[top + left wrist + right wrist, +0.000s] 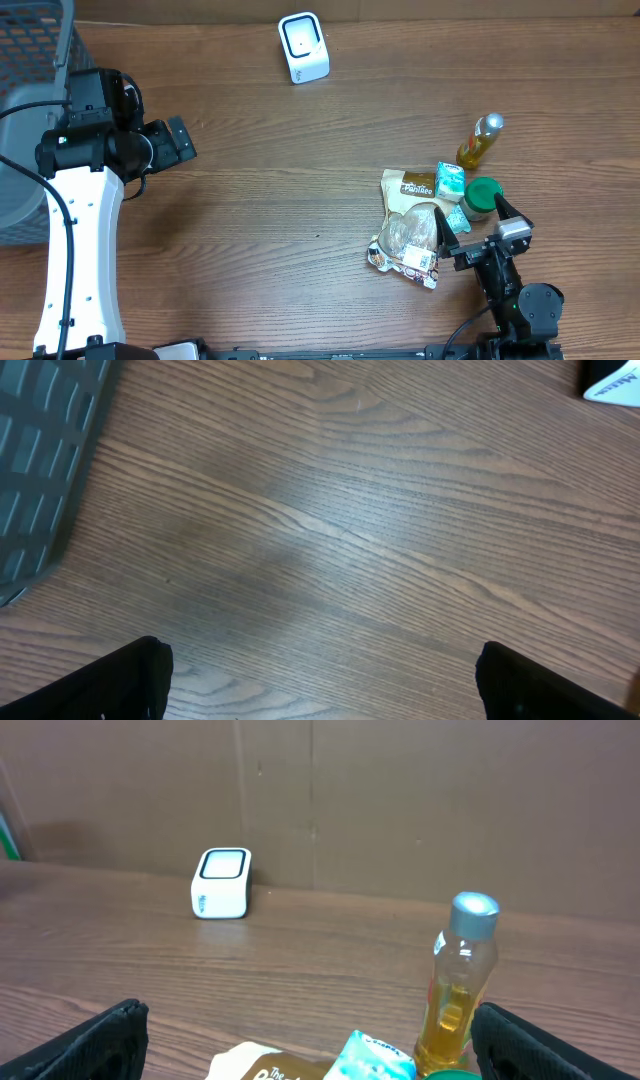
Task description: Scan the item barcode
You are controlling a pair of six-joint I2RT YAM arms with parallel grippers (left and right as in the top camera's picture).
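Snack bag (408,225) lay flat, right gripper (468,210) stood at bag's right edge, spread wide, holding nothing, left gripper (185,140) well apart from bag, wide, empty

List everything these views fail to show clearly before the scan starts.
- Overhead: print on the snack bag is too small to pick out a barcode.
- Overhead: the green-lidded jar is partly covered by the right gripper; the right wrist view cuts it at the bottom edge.
- Left wrist: the scanner is cut off by the top right corner.
- Overhead: the basket runs off the left edge.
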